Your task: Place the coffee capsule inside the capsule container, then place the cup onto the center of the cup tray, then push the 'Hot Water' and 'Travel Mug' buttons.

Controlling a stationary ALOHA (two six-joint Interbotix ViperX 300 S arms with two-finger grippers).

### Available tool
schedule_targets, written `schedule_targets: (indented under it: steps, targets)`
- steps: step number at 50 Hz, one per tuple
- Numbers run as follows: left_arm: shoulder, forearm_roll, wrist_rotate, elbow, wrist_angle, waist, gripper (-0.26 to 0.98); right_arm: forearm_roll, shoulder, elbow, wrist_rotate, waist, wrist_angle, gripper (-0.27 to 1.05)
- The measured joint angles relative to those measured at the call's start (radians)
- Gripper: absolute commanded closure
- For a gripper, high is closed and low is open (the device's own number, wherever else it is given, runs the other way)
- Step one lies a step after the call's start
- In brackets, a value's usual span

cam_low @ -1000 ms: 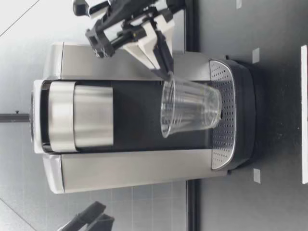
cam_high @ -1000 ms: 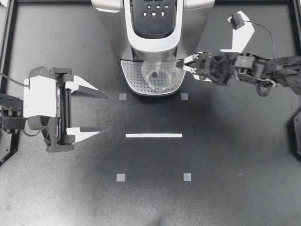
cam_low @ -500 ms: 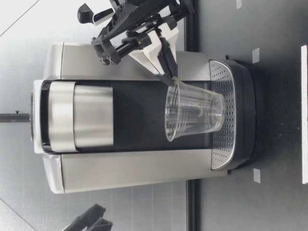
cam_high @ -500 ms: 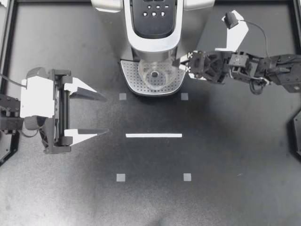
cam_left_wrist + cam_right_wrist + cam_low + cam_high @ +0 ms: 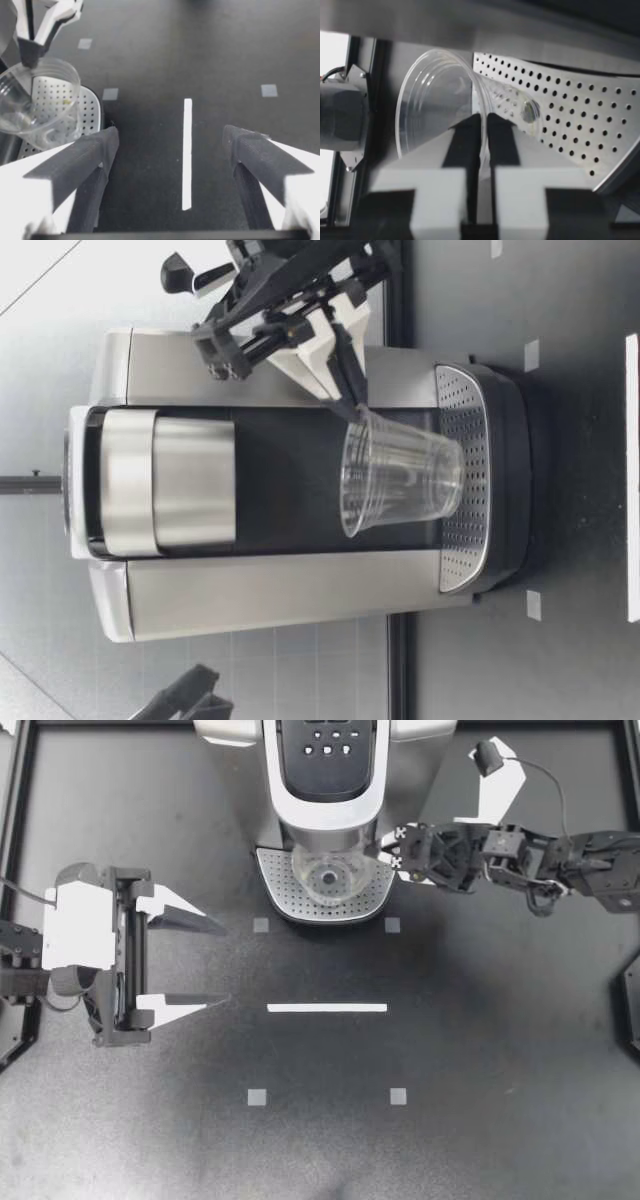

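**Cup tilted at the tray, pinched by its rim**

My right end effector (image 5: 386, 854) grips the rim of the clear cup (image 5: 328, 878), one finger inside the wall and one outside. The cup leans under the coffee machine (image 5: 325, 760), its base at the perforated cup tray (image 5: 278, 898); whether it rests there I cannot tell. Letting go at this lean could topple it or leave it off-centre, and the inner finger could drag it along. The cup looks empty; the capsule is hidden. My left end effector (image 5: 226, 963) hangs open over the bench (image 5: 480, 1050)
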Motion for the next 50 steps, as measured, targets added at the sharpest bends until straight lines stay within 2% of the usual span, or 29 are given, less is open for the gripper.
schedule_targets:
  steps: [22, 36, 50]
  targets:
    - [0.0, -0.003, 0.002, 0.0, 0.0, 0.0, -0.06, -0.012, 0.012, -0.017, 0.0, -0.002, 0.005, 0.3]
    - [0.0, -0.015, 0.0, 0.0, -0.002, 0.0, -0.06, -0.014, -0.003, -0.011, 0.0, -0.002, 0.008, 0.3]
    - [-0.002, -0.017, 0.002, 0.0, -0.006, 0.0, -0.06, -0.014, -0.138, 0.089, 0.0, -0.002, 0.031, 0.3]
